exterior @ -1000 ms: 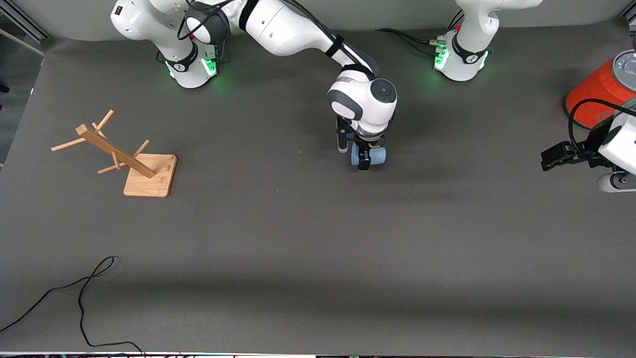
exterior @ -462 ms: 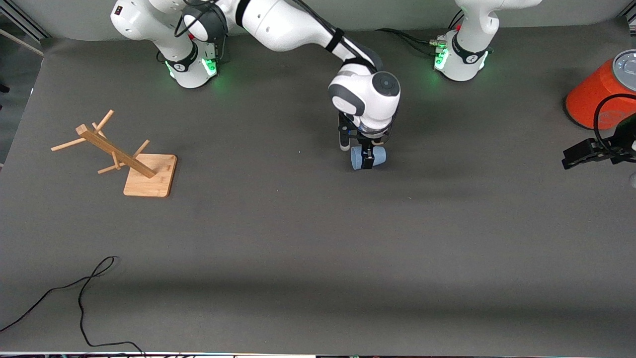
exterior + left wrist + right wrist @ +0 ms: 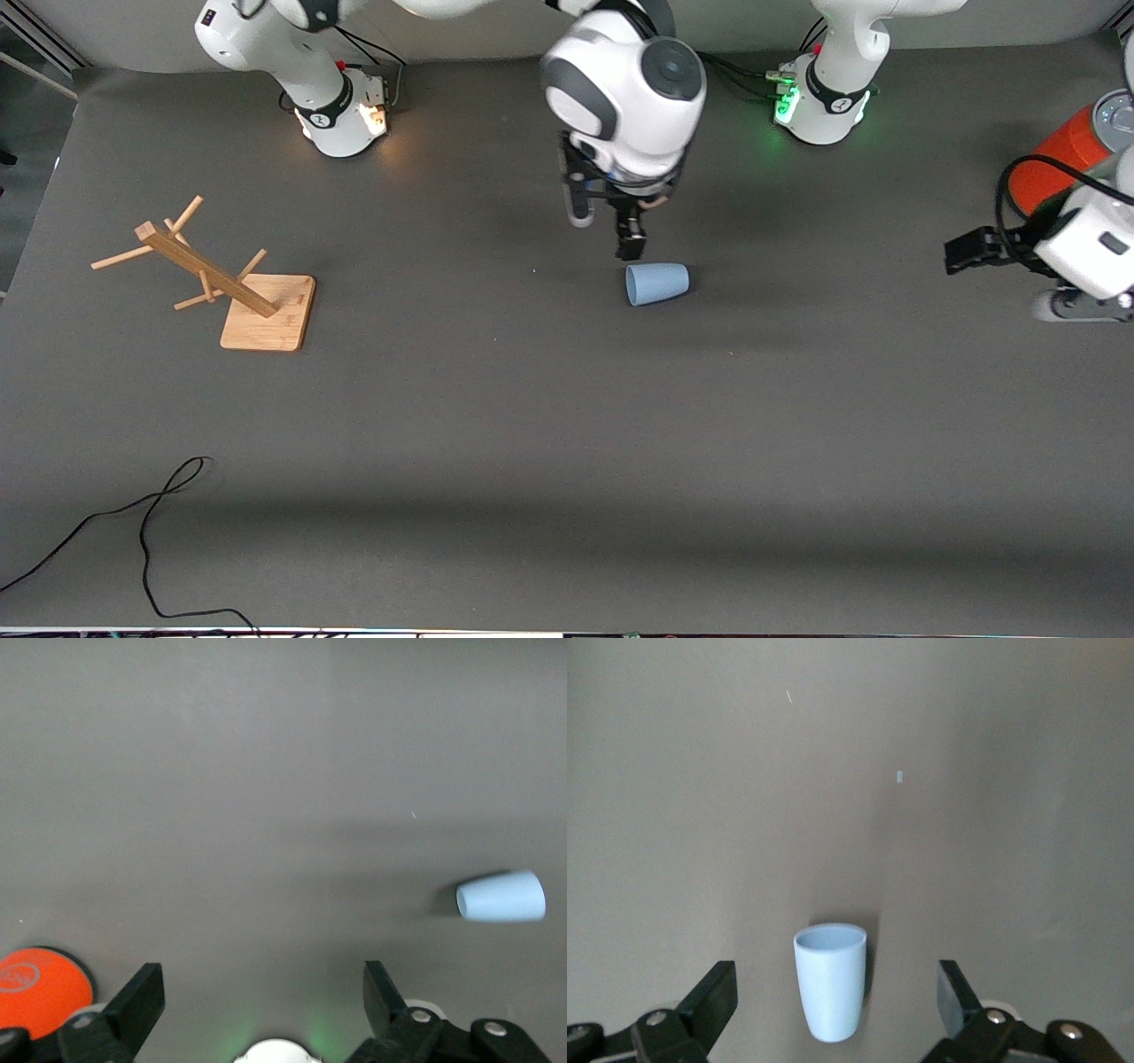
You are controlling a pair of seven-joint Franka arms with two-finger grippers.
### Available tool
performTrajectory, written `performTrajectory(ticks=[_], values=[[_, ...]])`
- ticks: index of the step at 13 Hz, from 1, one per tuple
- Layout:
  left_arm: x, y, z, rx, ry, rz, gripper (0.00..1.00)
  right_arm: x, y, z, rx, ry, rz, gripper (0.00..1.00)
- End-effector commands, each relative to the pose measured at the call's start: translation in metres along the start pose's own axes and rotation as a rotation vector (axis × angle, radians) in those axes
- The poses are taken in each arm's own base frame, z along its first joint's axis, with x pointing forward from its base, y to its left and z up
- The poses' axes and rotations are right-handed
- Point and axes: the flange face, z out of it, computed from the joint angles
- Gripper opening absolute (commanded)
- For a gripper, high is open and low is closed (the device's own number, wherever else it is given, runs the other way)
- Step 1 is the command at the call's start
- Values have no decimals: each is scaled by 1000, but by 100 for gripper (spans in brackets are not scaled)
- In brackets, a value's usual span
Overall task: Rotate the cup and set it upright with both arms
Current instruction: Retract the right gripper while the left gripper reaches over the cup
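The light-blue cup [image 3: 656, 283] lies on its side on the grey table [image 3: 567, 443], its mouth toward the right arm's end. My right gripper [image 3: 631, 241] is open and empty, up in the air over the cup. In the right wrist view the cup [image 3: 830, 988] shows below, between the spread fingers of the right gripper [image 3: 834, 981]. My left gripper [image 3: 967, 251] is open and empty over the left arm's end of the table, well apart from the cup. The left wrist view shows the cup [image 3: 500, 896] far off from the left gripper [image 3: 261, 981].
A large orange-red cylinder with a grey lid [image 3: 1067, 155] stands at the left arm's end, partly hidden by the left arm; it also shows in the left wrist view [image 3: 40, 981]. A wooden rack [image 3: 221, 279] stands toward the right arm's end. A black cable [image 3: 146, 532] lies near the front edge.
My right gripper has let go of the cup and risen; the cup stays on its side. My left gripper swung out toward the table's end, then back. The right base's light went from green to pale.
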Motion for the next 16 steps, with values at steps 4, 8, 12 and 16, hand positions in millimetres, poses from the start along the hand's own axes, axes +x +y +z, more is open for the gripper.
performTrajectory(ticks=[4,8,12,16], values=[[-15,129,19,28,-59,-122,100,219,-18,-103,-82,-98,-331,100],[-7,273,65,35,-72,-239,100,348,-24,-122,-56,-146,-582,100],[-1,414,131,-11,9,-317,100,473,-20,-101,5,-209,-791,100],[-4,457,220,149,71,-269,100,559,-4,-86,95,-212,-995,100]])
